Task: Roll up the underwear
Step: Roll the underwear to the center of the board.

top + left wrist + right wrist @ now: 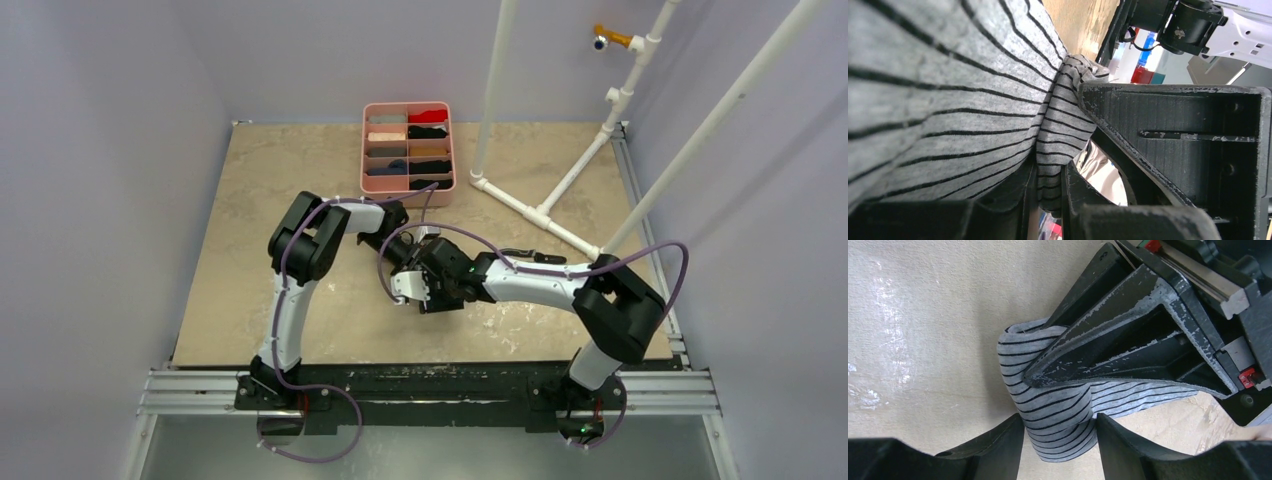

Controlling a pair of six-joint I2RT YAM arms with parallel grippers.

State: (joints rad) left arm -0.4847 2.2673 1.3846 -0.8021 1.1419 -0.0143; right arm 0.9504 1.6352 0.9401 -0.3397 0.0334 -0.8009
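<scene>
Grey striped underwear (1058,412) bunched on the middle of the beige bench (923,340), left fingers (1075,200) clenched on 1 fold of it, right fingers (998,447) straddling its looped end, touching both sides, grasping or released cannot tell

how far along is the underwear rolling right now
Done: the grey striped underwear is folded into a narrow bunched band. In hand: the left tool pinches one end while the right tool straddles the looped part. Left: no tight roll shows yet, and it is not in the pink tray, whose compartments hold other cloth items.
</scene>
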